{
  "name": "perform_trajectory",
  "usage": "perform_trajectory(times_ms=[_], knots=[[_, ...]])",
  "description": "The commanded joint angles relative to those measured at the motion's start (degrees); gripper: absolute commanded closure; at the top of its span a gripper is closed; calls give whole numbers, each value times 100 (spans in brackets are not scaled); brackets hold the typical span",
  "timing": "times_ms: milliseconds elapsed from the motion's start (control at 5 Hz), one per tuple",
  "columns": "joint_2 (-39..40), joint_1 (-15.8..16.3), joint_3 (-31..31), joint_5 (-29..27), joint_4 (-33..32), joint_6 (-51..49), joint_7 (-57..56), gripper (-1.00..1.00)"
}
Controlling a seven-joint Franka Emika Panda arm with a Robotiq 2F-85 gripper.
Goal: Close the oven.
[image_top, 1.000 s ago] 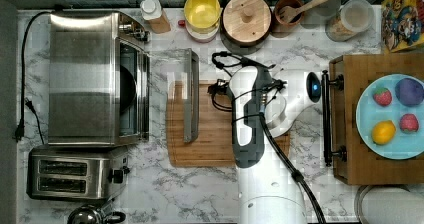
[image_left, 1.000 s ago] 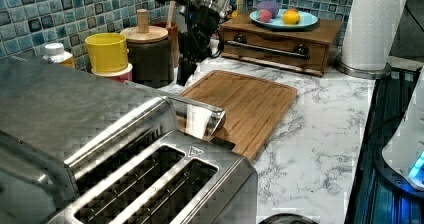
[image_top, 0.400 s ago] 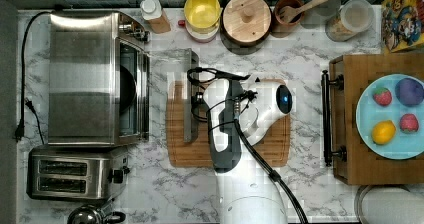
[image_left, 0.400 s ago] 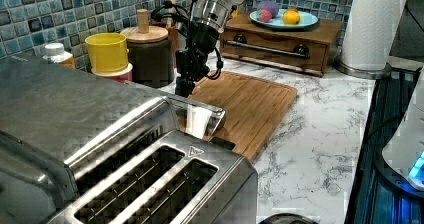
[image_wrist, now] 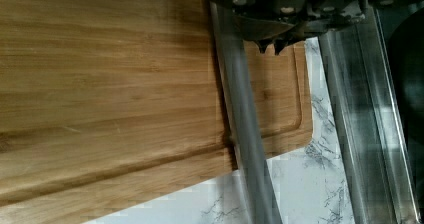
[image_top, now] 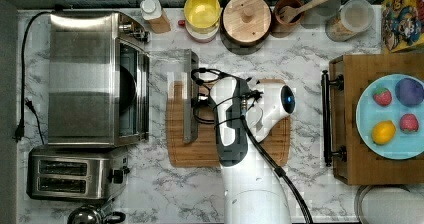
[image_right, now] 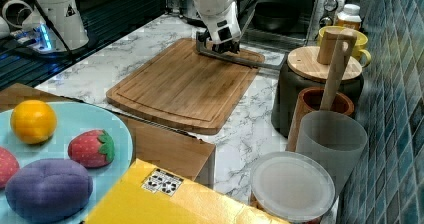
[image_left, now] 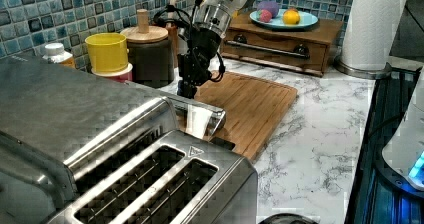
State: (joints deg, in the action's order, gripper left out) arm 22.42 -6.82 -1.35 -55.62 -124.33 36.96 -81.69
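The stainless-steel oven stands at the top view's left, and its glass door lies folded down and open. The door's long steel bar handle hangs over the edge of the wooden cutting board. My gripper is low over the board, right at the handle's middle. In the wrist view the gripper has its two tips together, shut on nothing, between the handle bar and the door's edge. The left view shows the gripper just above the handle, and the right view shows the gripper there too.
A two-slot toaster sits beside the oven. A yellow cup, a wood-lidded jar and a pot with a wooden spoon line the back wall. A wooden box with a plate of fruit is at the top view's right.
The arm has swung toward the top view's left, from over the board's middle to the oven door's handle, and has come lower. The door has stayed open.
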Motion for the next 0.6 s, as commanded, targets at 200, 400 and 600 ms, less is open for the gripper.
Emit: perform_trajectory(times_ms=[200, 400, 600], knots=[[-88, 102, -499, -162, 633, -986, -867, 100], [-462, 207, -656, -263, 485, -941, -864, 100], [-762, 272, -825, -402, 421, -1022, -895, 100]])
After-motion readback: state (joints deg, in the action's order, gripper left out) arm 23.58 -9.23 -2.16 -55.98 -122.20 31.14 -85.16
